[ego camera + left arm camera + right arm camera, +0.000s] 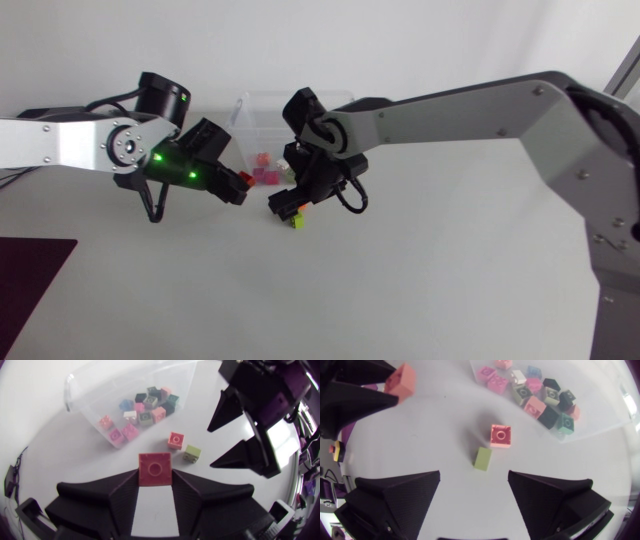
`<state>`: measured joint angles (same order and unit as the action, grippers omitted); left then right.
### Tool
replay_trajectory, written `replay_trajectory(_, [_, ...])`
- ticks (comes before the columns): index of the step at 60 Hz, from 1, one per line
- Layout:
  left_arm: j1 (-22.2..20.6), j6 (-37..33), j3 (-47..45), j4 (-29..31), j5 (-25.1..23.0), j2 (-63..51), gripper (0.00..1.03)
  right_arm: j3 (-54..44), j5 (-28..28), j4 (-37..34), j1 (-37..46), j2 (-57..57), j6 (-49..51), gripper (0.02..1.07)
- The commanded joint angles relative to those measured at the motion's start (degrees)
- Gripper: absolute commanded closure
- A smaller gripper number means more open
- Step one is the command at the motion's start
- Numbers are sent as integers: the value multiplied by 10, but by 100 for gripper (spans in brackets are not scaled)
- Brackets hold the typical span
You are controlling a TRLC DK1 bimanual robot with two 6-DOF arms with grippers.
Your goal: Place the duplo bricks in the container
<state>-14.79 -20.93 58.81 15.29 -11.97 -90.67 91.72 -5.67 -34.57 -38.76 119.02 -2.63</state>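
My left gripper (155,479) is shut on a red duplo brick (155,469), held above the table just short of the clear plastic container (70,391). Several coloured bricks lie inside that container (248,108). On the table in front of it sit a salmon-red brick (500,435) and a yellow-green brick (482,458), side by side. My right gripper (474,482) hangs open right above these two, its fingers apart on either side and touching neither. In the head view the left gripper (236,184) and right gripper (288,205) are close together before the container.
The container (600,430) stands at the table's back middle. A dark mat (30,270) lies at the front left corner. White tabletop stretches in front of both grippers.
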Motion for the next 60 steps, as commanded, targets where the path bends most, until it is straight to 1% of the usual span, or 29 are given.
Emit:
replay_trajectory(1, [11, 17, 0, 7, -10, 34, 83, 37, 12, -30, -10, 38, -19, 13])
replay_trajectory(6, [14, 23, 3, 7, -16, 52, 83, 76, 15, -65, -12, 66, -26, 14])
replay_trajectory(16, [18, 44, 8, -3, -17, 67, 83, 137, 29, -104, -4, 108, -40, 30])
replay_trajectory(25, [29, 66, 21, -18, -23, 73, 83, 198, 29, -150, 1, 156, -47, 30])
replay_trajectory(26, [29, 68, 22, -23, -23, 74, 83, 203, 29, -153, 1, 161, -49, 31])
replay_trajectory(31, [33, 80, 26, -38, -23, 78, 83, 219, 29, -160, 0, 176, -54, 44])
replay_trajectory(34, [36, 84, 31, -40, -23, 79, 83, 228, 29, -165, -1, 183, -54, 48])
replay_trajectory(38, [39, 89, 36, -47, -23, 81, 83, 238, 29, -170, -3, 191, -54, 48])
replay_trajectory(39, [39, 90, 37, -47, -23, 81, 83, 241, 29, -173, -3, 193, -55, 50])
replay_trajectory(48, [41, 98, 39, -59, -23, 85, 83, 244, 29, -176, -4, 205, -60, 71])
replay_trajectory(60, [44, 129, 43, -105, -23, 78, 83, 226, 31, -169, -2, 201, -61, 78])
